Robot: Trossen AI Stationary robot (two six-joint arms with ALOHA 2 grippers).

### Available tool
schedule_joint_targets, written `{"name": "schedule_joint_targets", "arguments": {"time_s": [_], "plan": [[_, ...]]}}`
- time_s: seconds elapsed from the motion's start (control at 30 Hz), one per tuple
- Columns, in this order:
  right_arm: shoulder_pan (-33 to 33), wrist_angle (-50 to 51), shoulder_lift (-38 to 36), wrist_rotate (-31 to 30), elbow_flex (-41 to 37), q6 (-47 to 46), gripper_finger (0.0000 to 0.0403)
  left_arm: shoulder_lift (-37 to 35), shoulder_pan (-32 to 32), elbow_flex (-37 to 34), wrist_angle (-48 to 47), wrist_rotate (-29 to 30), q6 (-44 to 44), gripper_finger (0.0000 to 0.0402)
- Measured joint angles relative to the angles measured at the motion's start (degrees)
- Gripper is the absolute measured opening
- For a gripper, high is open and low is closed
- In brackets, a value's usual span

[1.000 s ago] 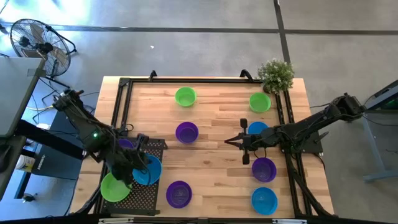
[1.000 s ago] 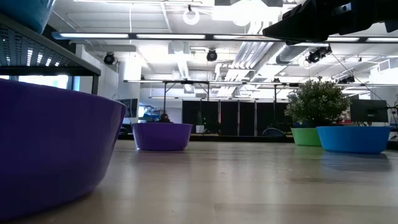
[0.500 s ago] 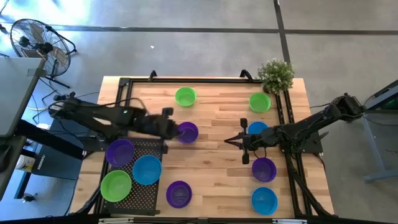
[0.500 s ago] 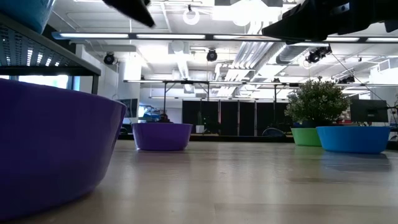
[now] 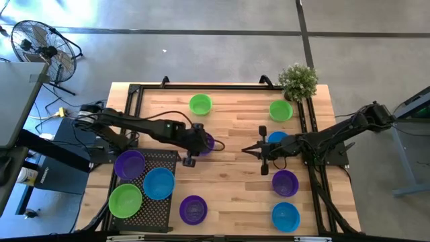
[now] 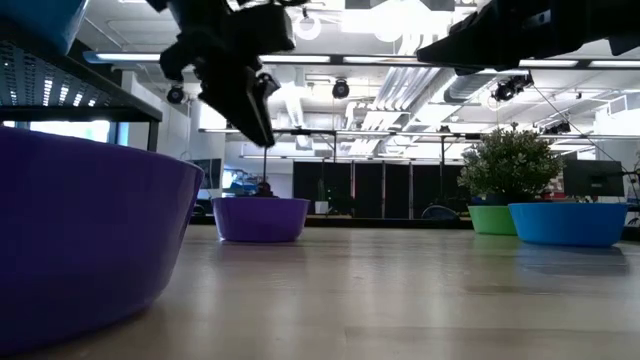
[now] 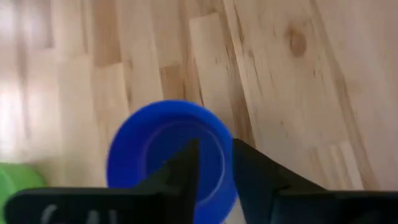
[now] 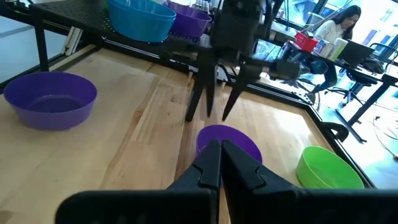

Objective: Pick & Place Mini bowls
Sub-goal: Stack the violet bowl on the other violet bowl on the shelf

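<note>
Left end effector (image 5: 195, 143) hangs directly above the purple mini bowl (image 5: 205, 143) mid-table, fingers spread and empty, so the drop is straight down. Right end effector (image 5: 247, 150) waits nearby, pressed together.

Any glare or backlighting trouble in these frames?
Low view: the ceiling lights backlight the left gripper into a silhouette. High view: glare washes the floor beside the fan. Right wrist view: the windows are blown out.
</note>
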State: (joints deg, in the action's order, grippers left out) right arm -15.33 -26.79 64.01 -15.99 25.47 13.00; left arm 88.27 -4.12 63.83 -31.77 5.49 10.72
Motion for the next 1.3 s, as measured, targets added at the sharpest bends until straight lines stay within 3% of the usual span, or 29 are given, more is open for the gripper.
{"name": "schedule_joint_targets", "arguments": {"time_s": [0.2, 0.43, 0.6, 0.9, 1.3], "plan": [[0.0, 0.4, 0.0, 0.1, 0.0, -0.1, 0.0000, 3.0, 0.0, 0.1, 3.2, -2.4, -0.1, 0.0132], [0.0, 0.6, 0.0, 0.1, 0.0, -0.1, 0.0000, 5.1, 0.0, 0.1, 5.2, -2.0, -5.7, 0.0139], [0.0, 0.4, 0.0, 0.1, 0.0, -0.1, 0.0000, 7.1, 0.0, 1.8, 4.1, -2.8, -9.6, 0.0139], [0.0, 0.5, 0.0, 0.1, 0.0, -0.1, 0.0000, 13.2, 4.0, 10.8, -3.2, -5.0, -11.3, 0.0143], [0.0, 1.3, 0.0, 0.1, 0.0, -0.5, 0.0000, 16.9, 6.3, 12.4, -5.3, -7.8, -12.8, 0.0199]]}}
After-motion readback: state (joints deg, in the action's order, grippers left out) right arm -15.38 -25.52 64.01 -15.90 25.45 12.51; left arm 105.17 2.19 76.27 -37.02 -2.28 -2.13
